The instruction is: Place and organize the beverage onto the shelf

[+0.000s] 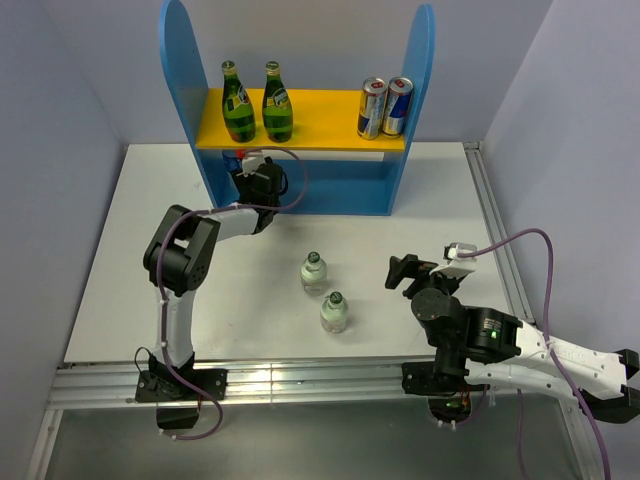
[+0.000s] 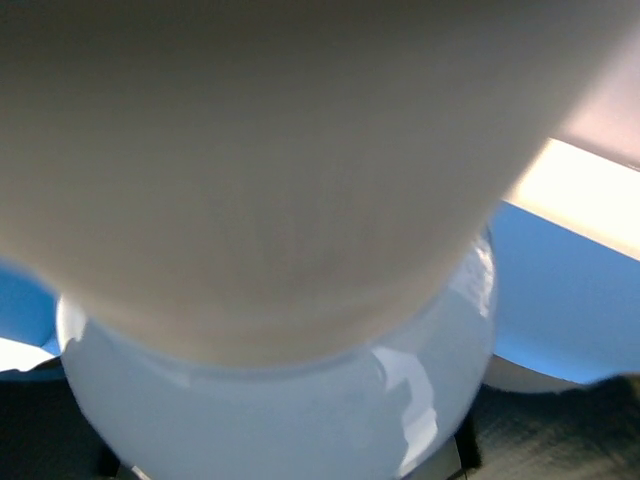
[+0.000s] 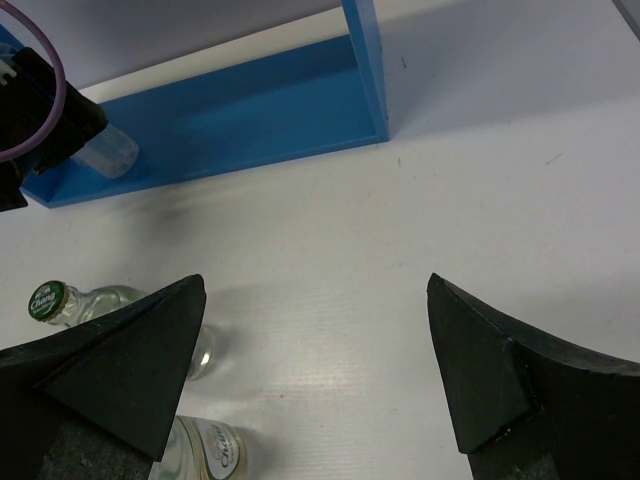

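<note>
Gripping a clear bottle [image 3: 105, 153], the left tool [image 1: 247, 165] is at the shelf [image 1: 180, 90], about 11 o'clock on the surface [image 1: 260, 335] in the top view. The bottle is in the lower tier at its left end, under the yellow upper board [image 1: 320, 120]. The left wrist view is filled by the bottle's pale body and a blurred pale mass above it, with blue shelf on both sides. Can't tell if the bottle is upright or if it rests on the blue base.

Shelf: 12 o'clock, at the back edge of the surface. The upper board carries two green bottles [image 1: 238, 105], upright and side by side at the left end. Two energy-drink cans [image 1: 372, 108] stand at the right end, touching or nearly so.

Right tool [image 1: 405, 272]: jaws spread wide, nothing between them, at 4 o'clock over the surface, nose toward 9 o'clock. In the right wrist view both black fingers [image 3: 130, 350] frame bare white surface, with the shelf's right panel at 12 o'clock.

Two clear glass bottles with green caps stand upright near the centre of the surface. The far Chang bottle [image 1: 314, 272] has the near Chang bottle [image 1: 334, 312] at its 5 o'clock, close but apart. Both sit at 9 o'clock of the right tool, well apart from the shelf.
</note>
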You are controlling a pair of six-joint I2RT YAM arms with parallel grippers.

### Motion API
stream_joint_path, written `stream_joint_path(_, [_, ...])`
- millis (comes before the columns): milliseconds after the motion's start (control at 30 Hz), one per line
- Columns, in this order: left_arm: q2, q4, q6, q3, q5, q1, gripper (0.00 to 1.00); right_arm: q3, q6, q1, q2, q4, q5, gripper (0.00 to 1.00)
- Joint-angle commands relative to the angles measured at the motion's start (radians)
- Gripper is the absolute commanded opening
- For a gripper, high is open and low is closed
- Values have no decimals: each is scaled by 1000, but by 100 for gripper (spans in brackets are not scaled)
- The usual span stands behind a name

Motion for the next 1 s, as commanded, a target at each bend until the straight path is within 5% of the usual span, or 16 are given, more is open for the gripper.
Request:
stream_joint_path(0, [-16, 76, 21, 80, 16, 13, 33, -7, 6, 5, -6, 33, 18, 98])
stream_joint_path(33, [-18, 81, 25, 75, 16, 13, 49, -7, 6, 5, -6, 34, 18, 98])
stream_joint_path(233, [-25, 72, 41, 77, 23, 13, 96, -7, 9, 5, -6, 30, 18, 98])
stream_joint_path(967, [-188, 33, 73, -124, 170, -20, 99, -7, 23, 3, -3, 17, 23, 98])
